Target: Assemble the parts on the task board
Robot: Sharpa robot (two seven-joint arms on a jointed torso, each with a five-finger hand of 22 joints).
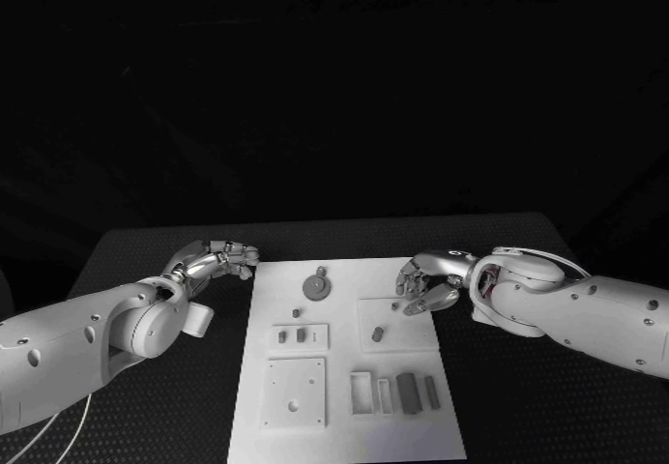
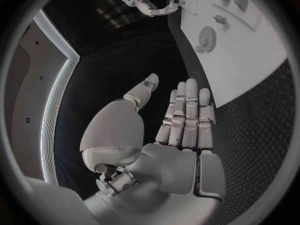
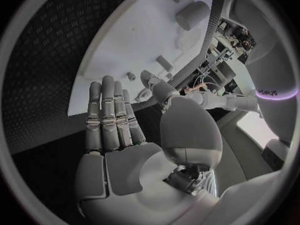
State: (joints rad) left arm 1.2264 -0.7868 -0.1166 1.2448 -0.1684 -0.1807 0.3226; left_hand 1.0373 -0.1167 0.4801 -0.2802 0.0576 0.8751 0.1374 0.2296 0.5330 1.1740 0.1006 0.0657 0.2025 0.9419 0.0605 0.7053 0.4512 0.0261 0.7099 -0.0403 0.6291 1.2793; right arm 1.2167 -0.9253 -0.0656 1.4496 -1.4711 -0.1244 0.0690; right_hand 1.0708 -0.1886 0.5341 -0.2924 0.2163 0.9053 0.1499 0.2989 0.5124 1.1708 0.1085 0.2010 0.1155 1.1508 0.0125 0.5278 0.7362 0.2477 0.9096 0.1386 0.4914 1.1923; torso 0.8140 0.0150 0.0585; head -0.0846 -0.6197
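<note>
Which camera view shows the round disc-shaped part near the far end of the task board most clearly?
The head view: the round part lies unobstructed there on the task board. The left wrist view also shows it, but bent by the lens and from the side. In the right wrist view I cannot tell it apart.

Black table (image 1: 167,242) with a textured top, dark room behind, lit strip along a wall panel (image 2: 53,95)
</note>
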